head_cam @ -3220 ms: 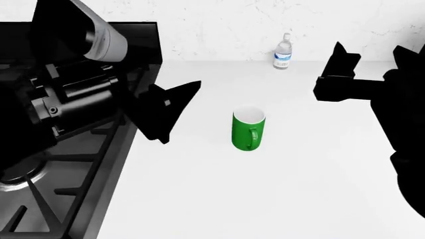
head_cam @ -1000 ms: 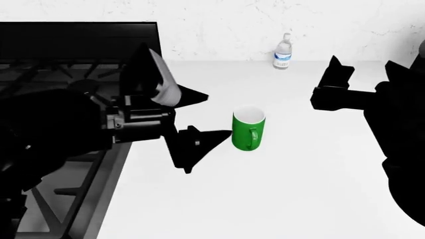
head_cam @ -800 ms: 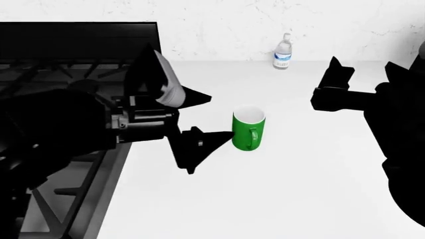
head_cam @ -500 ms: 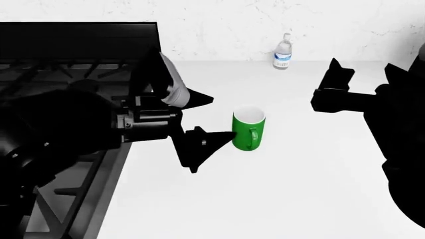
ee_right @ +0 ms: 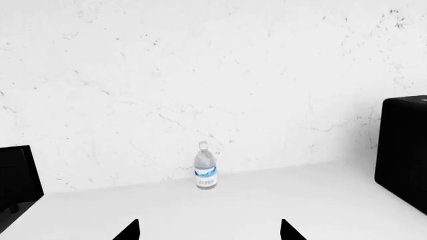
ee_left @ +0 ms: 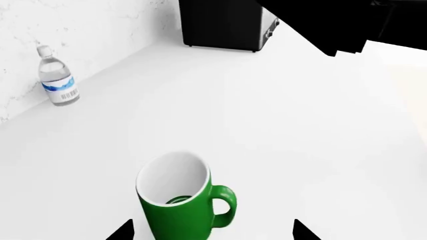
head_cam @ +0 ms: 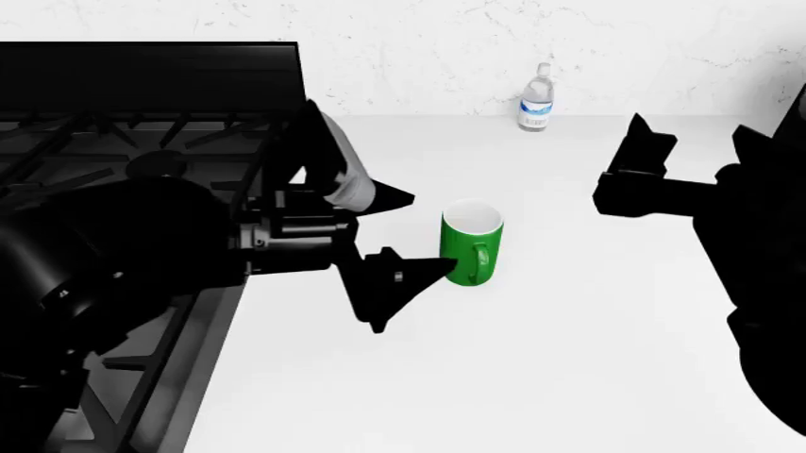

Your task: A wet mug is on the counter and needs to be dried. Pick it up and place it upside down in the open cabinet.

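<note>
The green mug [head_cam: 473, 243] stands upright on the white counter [head_cam: 567, 359], white inside showing and handle toward me. My left gripper [head_cam: 432, 232] is open at the mug's left side, one fingertip behind its rim and one in front near its base. In the left wrist view the mug [ee_left: 177, 200] sits between the two spread fingertips of the left gripper [ee_left: 212, 230], nearer one of them. My right gripper [head_cam: 693, 132] hovers open to the right, well away from the mug, and the right wrist view shows nothing inside the right gripper [ee_right: 209, 227]. The cabinet is out of view.
A small clear water bottle [head_cam: 537, 99] stands at the speckled wall behind the mug. The black gas stove [head_cam: 151, 94] borders the counter on the left. A black boxy appliance [ee_left: 227, 25] stands on the counter by the wall, past the bottle.
My left gripper has moved right and down toward the mug, and its open fingers now reach the mug's left side. The mug and the bottle have stayed put, and the right arm has moved down a little.
</note>
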